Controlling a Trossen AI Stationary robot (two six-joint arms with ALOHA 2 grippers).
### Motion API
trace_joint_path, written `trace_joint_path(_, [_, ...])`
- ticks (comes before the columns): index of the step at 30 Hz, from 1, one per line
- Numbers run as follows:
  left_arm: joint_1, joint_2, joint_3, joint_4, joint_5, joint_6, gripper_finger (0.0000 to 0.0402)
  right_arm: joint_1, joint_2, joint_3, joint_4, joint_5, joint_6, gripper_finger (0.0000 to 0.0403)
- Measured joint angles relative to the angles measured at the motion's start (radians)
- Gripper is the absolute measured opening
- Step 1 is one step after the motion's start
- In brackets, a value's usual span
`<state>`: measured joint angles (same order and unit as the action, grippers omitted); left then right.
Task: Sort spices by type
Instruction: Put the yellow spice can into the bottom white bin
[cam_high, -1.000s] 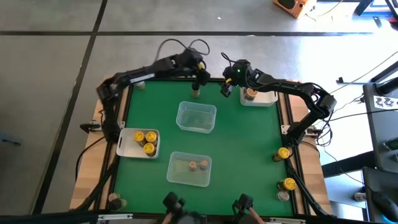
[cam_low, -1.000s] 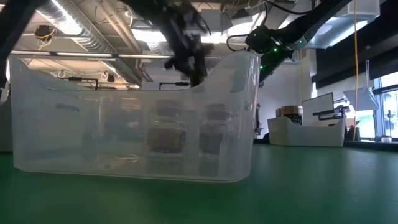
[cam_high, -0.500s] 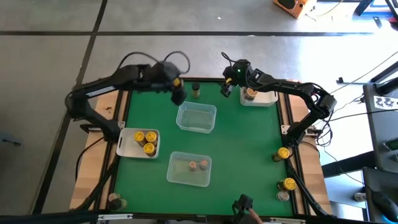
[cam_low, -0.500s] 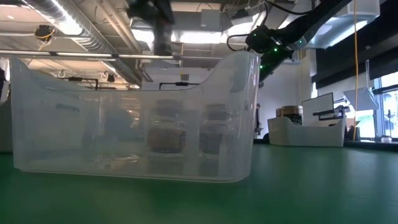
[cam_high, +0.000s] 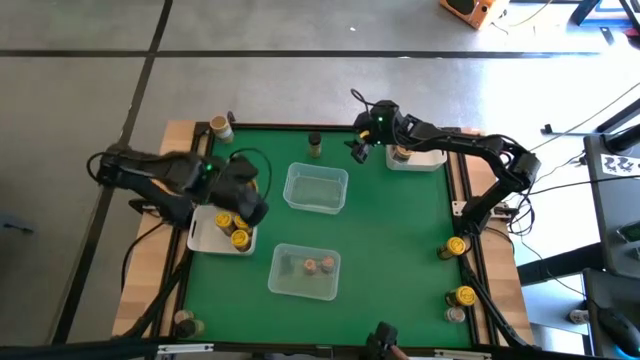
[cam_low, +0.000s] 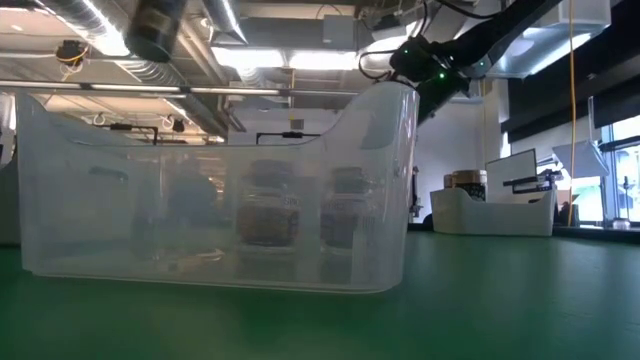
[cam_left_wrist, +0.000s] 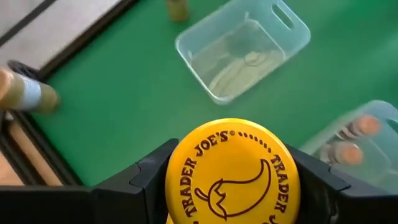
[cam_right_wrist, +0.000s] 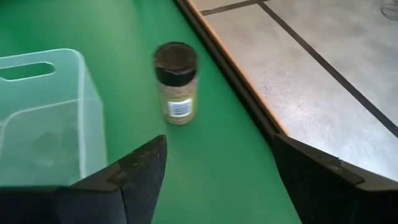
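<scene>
Left gripper (cam_left_wrist: 233, 186): hovering over the white tray (cam_high: 203, 238) at the desk's (cam_high: 400, 240) left edge, its fingers closing on a yellow-lidded jar (cam_left_wrist: 232, 171), lid facing the wrist camera.

Right gripper (cam_high: 358, 148): hanging above the far edge of the desk, jaws standing wide with nothing between them, just beside the black-lidded jar (cam_right_wrist: 176, 82).

Black-lidded jar: standing upright on the green surface near the far rim, alone, between the far clear tub (cam_high: 316, 188) and the desk's border.

White tray, left: carrying yellow-lidded jars (cam_high: 239, 237), partly hidden under the left arm.

Far clear tub: sitting mid-desk, holding no jars that I can make out.

Near clear tub (cam_high: 305, 271): holding two jars with pinkish-brown lids (cam_high: 318, 265), standing side by side.

Far white tray (cam_high: 425, 160): lying at the far right corner, with one tan-lidded jar (cam_high: 402, 153) in it.

Loose jars: one tan-lidded jar at the far left corner (cam_high: 220, 127) just inside the border; two yellow-lidded ones along the right rail (cam_high: 456, 246) (cam_high: 465, 296); one more at the near left corner (cam_high: 184, 321), lid colour hard to tell.
</scene>
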<state>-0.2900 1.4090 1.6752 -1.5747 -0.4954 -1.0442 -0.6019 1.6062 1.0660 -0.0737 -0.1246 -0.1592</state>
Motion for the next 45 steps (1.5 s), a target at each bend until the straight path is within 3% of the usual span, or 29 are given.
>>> trace_joint_path(4, [-0.156, -0.001, -0.026, 0.005, -0.001, -0.134, 0.0227, 0.018, 0.000, 0.000, 0.003, 0.000, -0.004, 0.0292])
trace_joint_path(14, [-0.461, 0.000, -0.275, 0.034, 0.021, -0.588, 0.0227, 0.019, 0.000, 0.000, 0.011, 0.002, -0.005, 0.0292])
trace_joint_path(23, [-0.599, 0.000, -0.494, 0.012, -0.012, -0.904, 0.0227, 0.020, 0.000, 0.000, -0.013, 0.001, 0.003, 0.0292])
trace_joint_path(33, [-0.602, -0.002, -0.731, 0.175, -0.053, -0.937, 0.0228, 0.020, 0.000, 0.000, -0.033, 0.001, 0.024, 0.0292])
trace_joint_path(41, [-0.601, -0.001, -0.758, 0.192, -0.067, -0.932, 0.0228, 0.020, 0.000, 0.000, -0.034, 0.001, 0.024, 0.0292])
trace_joint_path(45, [-0.601, -0.001, -0.758, 0.192, -0.062, -0.920, 0.0249, 0.020, 0.000, 0.000, -0.034, 0.000, 0.024, 0.0292])
